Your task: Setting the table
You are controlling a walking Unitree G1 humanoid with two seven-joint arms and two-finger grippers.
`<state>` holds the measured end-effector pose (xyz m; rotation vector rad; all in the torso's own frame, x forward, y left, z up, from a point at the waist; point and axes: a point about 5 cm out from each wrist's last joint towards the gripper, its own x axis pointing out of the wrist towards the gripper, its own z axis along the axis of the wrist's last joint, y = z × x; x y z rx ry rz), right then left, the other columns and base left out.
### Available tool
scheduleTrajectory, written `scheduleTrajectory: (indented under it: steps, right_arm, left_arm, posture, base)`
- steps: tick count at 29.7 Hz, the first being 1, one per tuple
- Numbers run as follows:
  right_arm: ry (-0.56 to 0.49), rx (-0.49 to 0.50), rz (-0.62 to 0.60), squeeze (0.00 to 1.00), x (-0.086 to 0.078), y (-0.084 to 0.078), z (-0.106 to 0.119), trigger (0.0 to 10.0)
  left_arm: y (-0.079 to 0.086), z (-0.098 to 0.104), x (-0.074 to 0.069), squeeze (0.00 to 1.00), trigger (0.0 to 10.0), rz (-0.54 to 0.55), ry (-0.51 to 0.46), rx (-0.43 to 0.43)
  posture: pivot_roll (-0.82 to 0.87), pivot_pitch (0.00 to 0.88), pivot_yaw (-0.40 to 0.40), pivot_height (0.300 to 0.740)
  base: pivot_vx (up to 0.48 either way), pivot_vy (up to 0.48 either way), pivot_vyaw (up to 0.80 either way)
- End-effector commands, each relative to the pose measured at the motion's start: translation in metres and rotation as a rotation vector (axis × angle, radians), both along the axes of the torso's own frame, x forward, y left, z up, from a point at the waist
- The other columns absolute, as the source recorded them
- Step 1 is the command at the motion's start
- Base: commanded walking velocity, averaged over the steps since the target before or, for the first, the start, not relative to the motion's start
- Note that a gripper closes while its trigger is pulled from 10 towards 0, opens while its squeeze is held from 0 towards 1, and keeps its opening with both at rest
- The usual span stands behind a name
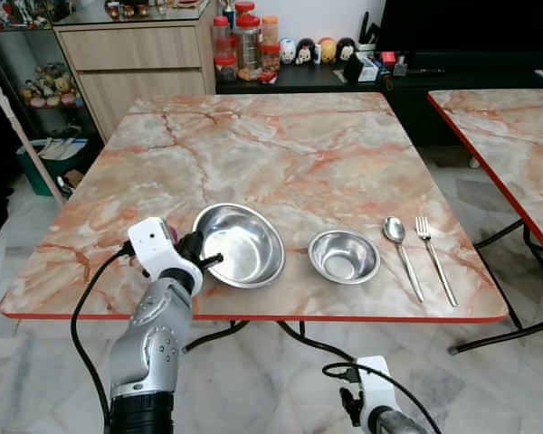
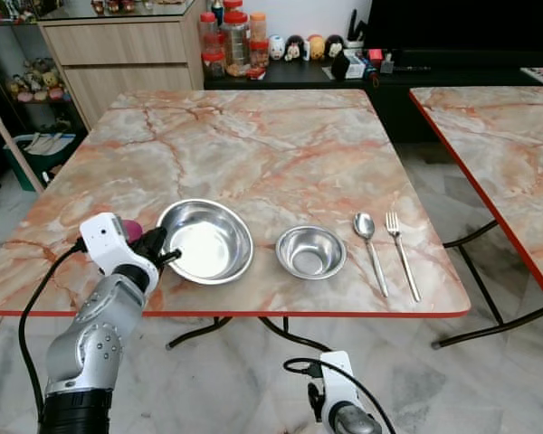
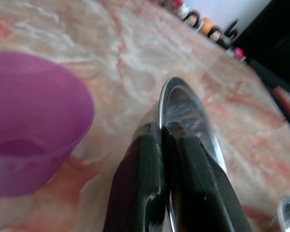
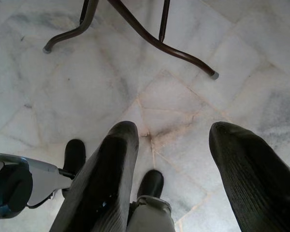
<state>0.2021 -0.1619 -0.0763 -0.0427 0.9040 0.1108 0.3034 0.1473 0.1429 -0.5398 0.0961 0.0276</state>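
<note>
Left tool (image 1: 205,262) pinches the large bowl (image 1: 240,244) rim, lower left of frame; slide gently, avoiding the purple cup (image 3: 31,121)

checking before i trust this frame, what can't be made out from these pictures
- Purple cup: in the eye views mostly hidden behind the left claw's white wrist housing; the left wrist view cuts it off at the edge.
- Large steel bowl: its near-left rim is covered by the left claw's fingers, closed on it.
- Right claw: hangs open below the table; its arm is cut off by the eye view's bottom edge.
- Jar labels on the far counter: too small.
</note>
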Motion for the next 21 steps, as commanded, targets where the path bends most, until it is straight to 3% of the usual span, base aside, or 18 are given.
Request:
scheduleTrajectory:
  steps: [1,3,10,18,21]
  right_arm:
    - [0.002,-0.003,0.009,0.00,0.003,0.000,0.001,10.0]
    - [0.001,-0.003,0.008,0.00,0.003,0.000,0.002,10.0]
    - [-0.004,-0.002,0.000,0.00,0.006,-0.001,0.003,10.0]
    - [-0.003,-0.002,-0.003,0.00,0.005,-0.002,0.003,10.0]
    - [-0.002,-0.003,-0.011,0.00,0.004,-0.003,0.002,10.0]
  left_arm:
    - [0.002,0.013,0.002,0.00,10.0,0.012,-0.070,-0.040]
    - [0.002,0.014,0.002,0.00,10.0,0.015,-0.075,-0.050]
    - [0.006,0.031,0.009,0.00,10.0,0.071,-0.182,-0.200]
    - [0.007,0.048,0.016,0.00,10.0,0.089,-0.265,-0.256]
    - [0.000,0.057,0.021,0.00,10.0,0.064,-0.296,-0.310]
  posture:
    - [0.08,0.000,-0.019,0.732]
    - [0.08,0.000,-0.021,0.732]
    - [0.08,0.000,-0.029,0.732]
    - [0.08,0.000,-0.031,0.732]
    - [0.07,0.000,-0.027,0.732]
  base:
    - [0.000,0.000,0.00]
    - [0.000,0.000,0.00]
    - [0.000,0.000,0.00]
    - [0.000,0.000,0.00]
    - [0.000,0.000,0.00]
